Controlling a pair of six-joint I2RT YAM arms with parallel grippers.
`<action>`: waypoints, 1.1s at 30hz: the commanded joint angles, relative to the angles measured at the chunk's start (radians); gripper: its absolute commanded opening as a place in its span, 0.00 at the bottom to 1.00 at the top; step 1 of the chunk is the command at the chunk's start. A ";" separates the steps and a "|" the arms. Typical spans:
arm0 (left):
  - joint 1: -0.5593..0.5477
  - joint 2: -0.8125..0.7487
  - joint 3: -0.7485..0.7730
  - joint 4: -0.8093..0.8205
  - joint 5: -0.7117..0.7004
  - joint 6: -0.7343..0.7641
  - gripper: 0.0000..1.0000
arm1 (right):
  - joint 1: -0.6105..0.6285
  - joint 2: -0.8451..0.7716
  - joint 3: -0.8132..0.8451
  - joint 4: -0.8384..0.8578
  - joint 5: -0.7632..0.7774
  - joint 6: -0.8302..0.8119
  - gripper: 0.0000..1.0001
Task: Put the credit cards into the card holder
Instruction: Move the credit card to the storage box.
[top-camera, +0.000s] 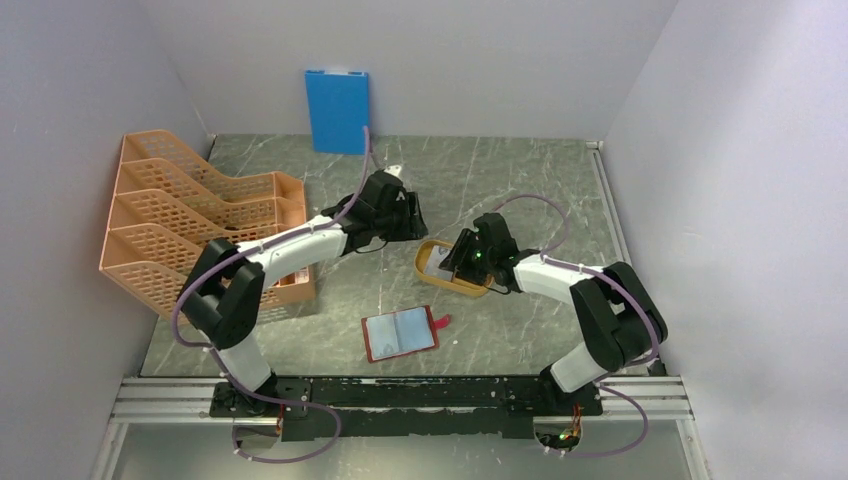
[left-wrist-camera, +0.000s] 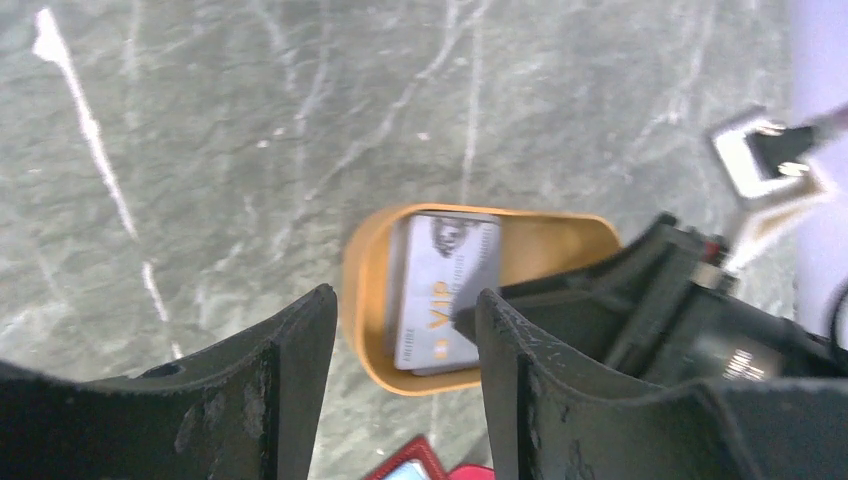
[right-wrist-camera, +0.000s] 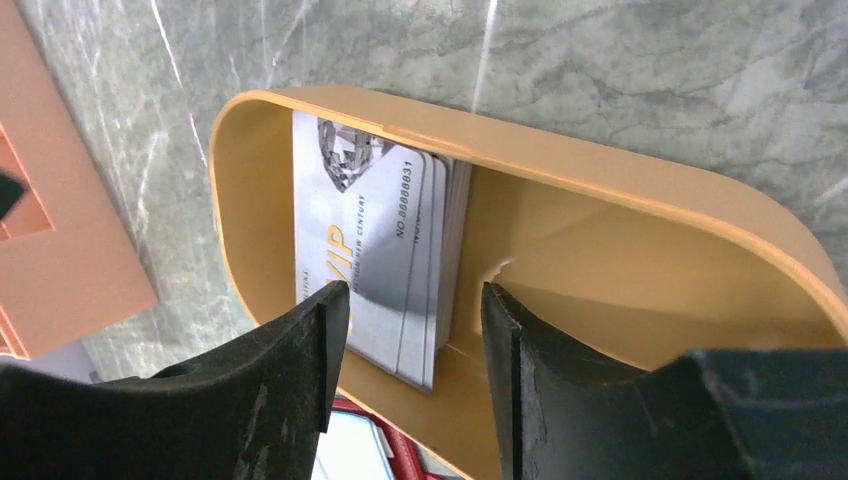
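A stack of silver-white credit cards (right-wrist-camera: 370, 250) printed "VIP" lies in the left end of a yellow-orange oval tray (right-wrist-camera: 600, 170). My right gripper (right-wrist-camera: 415, 295) hangs open just above the stack's near end, one finger over the top card and the other beside the stack, holding nothing. My left gripper (left-wrist-camera: 405, 300) is open and empty, higher up behind the tray (left-wrist-camera: 365, 300), looking down on the cards (left-wrist-camera: 440, 290). The dark-red card holder (top-camera: 400, 334) lies open and flat nearer the bases, with a pale blue inside.
An orange mesh file rack (top-camera: 190, 210) fills the left side. A blue board (top-camera: 337, 110) leans against the back wall. The two grippers (top-camera: 415, 222) (top-camera: 458, 262) are close together, only the right one over the tray (top-camera: 424, 265). Grey walls enclose three sides.
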 joint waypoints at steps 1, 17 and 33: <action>0.041 0.061 -0.049 0.027 0.040 0.004 0.58 | -0.002 0.036 0.017 0.021 -0.021 0.030 0.56; 0.044 0.162 -0.075 0.096 0.148 -0.022 0.55 | 0.004 0.100 0.065 0.043 -0.080 0.020 0.54; 0.046 0.146 -0.082 0.075 0.140 -0.019 0.55 | 0.049 0.127 0.166 -0.093 0.012 -0.015 0.56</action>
